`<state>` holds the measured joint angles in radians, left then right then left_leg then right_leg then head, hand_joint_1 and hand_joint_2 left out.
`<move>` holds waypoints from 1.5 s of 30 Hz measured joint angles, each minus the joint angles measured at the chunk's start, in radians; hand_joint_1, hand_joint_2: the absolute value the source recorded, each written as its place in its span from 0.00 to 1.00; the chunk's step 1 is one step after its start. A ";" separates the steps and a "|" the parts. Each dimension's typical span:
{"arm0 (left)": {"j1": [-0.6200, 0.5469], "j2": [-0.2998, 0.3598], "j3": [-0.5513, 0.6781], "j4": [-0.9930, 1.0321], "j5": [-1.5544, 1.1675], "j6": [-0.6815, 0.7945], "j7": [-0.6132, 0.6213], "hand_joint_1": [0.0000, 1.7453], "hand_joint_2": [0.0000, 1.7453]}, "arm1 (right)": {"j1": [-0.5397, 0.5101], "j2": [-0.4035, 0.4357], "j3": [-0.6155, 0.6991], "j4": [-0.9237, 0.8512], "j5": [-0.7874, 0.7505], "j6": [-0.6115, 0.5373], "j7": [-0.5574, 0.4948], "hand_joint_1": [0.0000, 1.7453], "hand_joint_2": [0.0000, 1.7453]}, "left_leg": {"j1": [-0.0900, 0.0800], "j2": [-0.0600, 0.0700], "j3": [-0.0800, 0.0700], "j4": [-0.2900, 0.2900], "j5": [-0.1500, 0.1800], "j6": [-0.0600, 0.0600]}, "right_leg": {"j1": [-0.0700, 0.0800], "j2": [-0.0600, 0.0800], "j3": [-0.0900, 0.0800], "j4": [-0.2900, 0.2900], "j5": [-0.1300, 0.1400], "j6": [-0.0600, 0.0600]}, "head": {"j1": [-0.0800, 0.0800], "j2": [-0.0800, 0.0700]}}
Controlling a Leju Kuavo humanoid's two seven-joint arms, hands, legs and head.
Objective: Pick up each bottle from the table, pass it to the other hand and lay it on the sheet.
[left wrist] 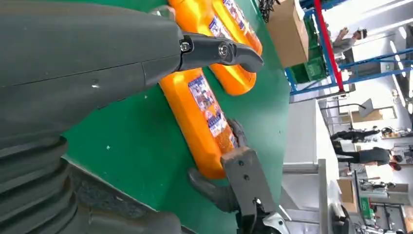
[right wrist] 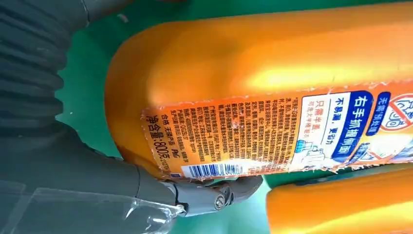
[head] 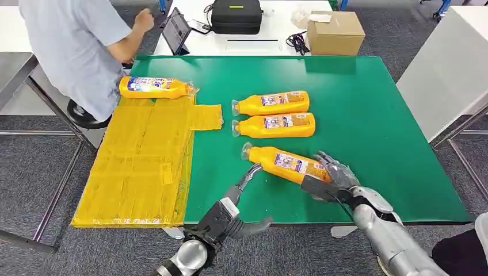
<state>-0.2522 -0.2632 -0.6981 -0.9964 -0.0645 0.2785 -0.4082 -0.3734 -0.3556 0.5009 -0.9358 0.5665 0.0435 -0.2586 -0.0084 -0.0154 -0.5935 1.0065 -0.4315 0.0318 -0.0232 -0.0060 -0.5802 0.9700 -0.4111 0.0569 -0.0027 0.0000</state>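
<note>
Nearest bottle (head: 286,164): lying on green worktop (head: 374,115), base being gripped by right robot hand (head: 332,174). Left robot hand (head: 239,215): hovering empty, fingers spread, near neck. Risk: smooth, base-held bottle tipping or slipping during transfer toward yellow sheet (head: 144,167).

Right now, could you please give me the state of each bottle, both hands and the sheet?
Nearest bottle: lying on the green table, base gripped by the right hand.
Two middle bottles: lying side by side, untouched.
Far bottle: lying at the yellow sheet's far edge.
Yellow sheet: spread flat.
Right hand: holds the nearest bottle.
Left hand: empty, fingers apart, near that bottle's cap.
</note>
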 measured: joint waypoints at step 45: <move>0.018 0.000 -0.001 0.004 -0.019 0.014 0.008 0.00 1.00 | 0.089 0.077 -0.107 -0.106 -0.073 -0.050 0.003 1.00 1.00 | 0.000 -0.001 -0.001 0.000 0.000 0.000 | 0.000 0.000 -0.001 0.000 0.000 0.000 | 0.000 0.000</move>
<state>-0.2338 -0.2632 -0.6989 -0.9926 -0.0839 0.2930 -0.3998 -0.2846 -0.2788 0.3940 -1.0418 0.4936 -0.0061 -0.2556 -0.0083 -0.0160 -0.5947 1.0062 -0.4316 0.0317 -0.0231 -0.0063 -0.5812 0.9701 -0.4113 0.0569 -0.0027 0.0000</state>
